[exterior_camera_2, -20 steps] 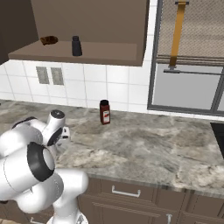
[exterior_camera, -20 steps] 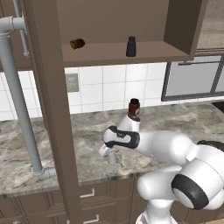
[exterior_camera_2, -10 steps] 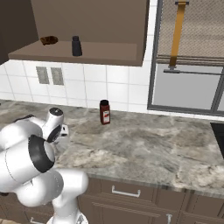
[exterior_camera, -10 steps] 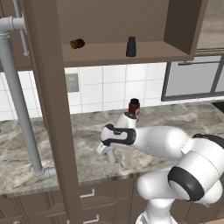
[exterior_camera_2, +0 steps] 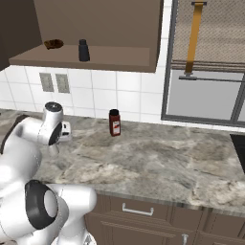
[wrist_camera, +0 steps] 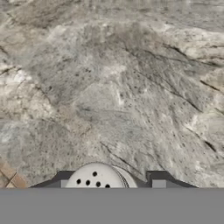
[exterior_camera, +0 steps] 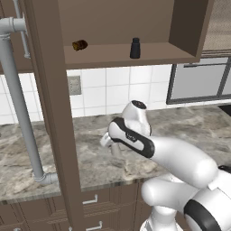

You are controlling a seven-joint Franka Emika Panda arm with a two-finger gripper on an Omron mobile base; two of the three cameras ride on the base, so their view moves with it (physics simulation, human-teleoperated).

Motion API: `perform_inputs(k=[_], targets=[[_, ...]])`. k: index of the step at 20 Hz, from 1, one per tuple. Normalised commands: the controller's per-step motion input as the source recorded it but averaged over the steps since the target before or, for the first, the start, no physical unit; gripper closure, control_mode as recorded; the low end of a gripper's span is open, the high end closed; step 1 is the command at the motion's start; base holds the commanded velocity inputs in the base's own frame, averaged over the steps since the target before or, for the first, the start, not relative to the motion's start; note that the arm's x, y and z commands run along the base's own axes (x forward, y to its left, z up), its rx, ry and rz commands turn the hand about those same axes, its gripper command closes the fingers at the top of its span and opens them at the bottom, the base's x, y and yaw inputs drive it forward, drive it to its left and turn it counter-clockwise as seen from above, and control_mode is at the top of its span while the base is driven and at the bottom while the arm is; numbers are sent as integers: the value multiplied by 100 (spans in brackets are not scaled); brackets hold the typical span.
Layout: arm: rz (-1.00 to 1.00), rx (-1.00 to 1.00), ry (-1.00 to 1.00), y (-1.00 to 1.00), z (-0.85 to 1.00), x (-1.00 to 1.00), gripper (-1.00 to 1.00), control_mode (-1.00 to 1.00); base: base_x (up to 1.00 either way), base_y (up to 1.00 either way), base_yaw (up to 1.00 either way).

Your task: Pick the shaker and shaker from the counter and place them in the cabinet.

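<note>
Pincer (wrist_camera: pixel 109 183) clamped on the pale shaker (wrist_camera: pixel 95 177) above the counter (wrist_camera: pixel 131 87); black shaker (exterior_camera: pixel 135 48) inside the cabinet (exterior_camera: pixel 122 56)

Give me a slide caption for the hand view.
Pale grey-white shaker with a perforated cap sits between the gripper's dark fingertips above the grey-brown marbled stone counter.

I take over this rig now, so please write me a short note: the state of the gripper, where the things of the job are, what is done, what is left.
Gripper: low over the counter, its fingers on either side of the pale shaker, whose holed cap shows between them; a firm grip cannot be confirmed.
Black shaker: standing upright on the cabinet base board, near a small brown object.
Dark red bottle: on the counter by the tiled wall, not part of the job.
Done: black shaker placed.
Left: carry the pale shaker up into the cabinet.
</note>
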Motion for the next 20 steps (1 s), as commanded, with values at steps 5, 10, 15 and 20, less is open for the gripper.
perform_inputs(k=[5, 10, 15, 20], targets=[[-6, -1, -9, 0, 100, -4, 100, -100, 0, 0, 0], [-6, -1, -11, 0, 93, -2, 100, -100, 0, 0, 0], [-7, 0, -11, 0, 79, 0, 100, -100, 0, 0, 0], [-6, 0, -14, 0, 66, 0, 100, -100, 0, 0, 0]])
